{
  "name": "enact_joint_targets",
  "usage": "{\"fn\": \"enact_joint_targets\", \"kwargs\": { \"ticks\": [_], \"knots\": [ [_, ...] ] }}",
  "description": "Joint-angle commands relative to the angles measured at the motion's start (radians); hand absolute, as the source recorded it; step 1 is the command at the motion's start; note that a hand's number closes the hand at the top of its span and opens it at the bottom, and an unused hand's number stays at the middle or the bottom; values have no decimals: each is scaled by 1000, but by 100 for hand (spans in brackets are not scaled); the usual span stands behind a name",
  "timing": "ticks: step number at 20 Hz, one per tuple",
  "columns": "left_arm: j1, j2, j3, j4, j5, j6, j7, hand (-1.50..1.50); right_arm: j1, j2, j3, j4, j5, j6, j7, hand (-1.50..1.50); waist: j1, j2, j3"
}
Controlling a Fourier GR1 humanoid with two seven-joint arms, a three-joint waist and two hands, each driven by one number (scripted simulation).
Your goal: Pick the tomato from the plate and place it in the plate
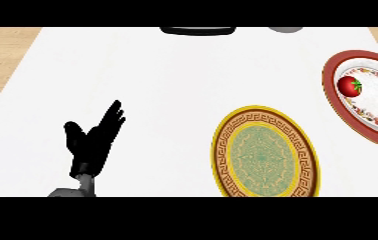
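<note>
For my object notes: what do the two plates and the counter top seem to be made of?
The round yellow-rimmed plate with a green patterned centre looks like glazed ceramic, judging by its crisp printed ornament; melamine is possible. The red-rimmed white plate holding the red tomato looks the same, with a floral band. The white counter top looks like matt laminate or painted board: plain, no gloss.

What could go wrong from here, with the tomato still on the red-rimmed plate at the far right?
1. The small red tomato sits on the red-rimmed white plate, which runs past the view's right edge; a grasp there may be partly out of sight.
2. Only the left robot hand shows, open, at the near left of the white counter; the right one is not visible.
3. Being round, the tomato might roll on the yellow-rimmed green patterned plate.
</note>
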State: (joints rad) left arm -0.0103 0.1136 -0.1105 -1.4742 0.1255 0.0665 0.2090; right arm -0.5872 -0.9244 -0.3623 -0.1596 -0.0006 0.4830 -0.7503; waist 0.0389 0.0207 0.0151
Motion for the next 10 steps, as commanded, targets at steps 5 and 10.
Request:
{"fn": "enact_joint_targets", "kwargs": {
  "ticks": [5, 10],
  "knots": [
    [20, -6, -3, 23, -8, 6, 5, 0, 131, -40, 37, -59, 28, 202, -177, -150, -18, -1, -3],
    [62, 9, 9, 23, 7, -14, -4, 0, 201, -66, 64, -88, 51, 180, -220, -150, -17, -3, -3]
  ]
}}
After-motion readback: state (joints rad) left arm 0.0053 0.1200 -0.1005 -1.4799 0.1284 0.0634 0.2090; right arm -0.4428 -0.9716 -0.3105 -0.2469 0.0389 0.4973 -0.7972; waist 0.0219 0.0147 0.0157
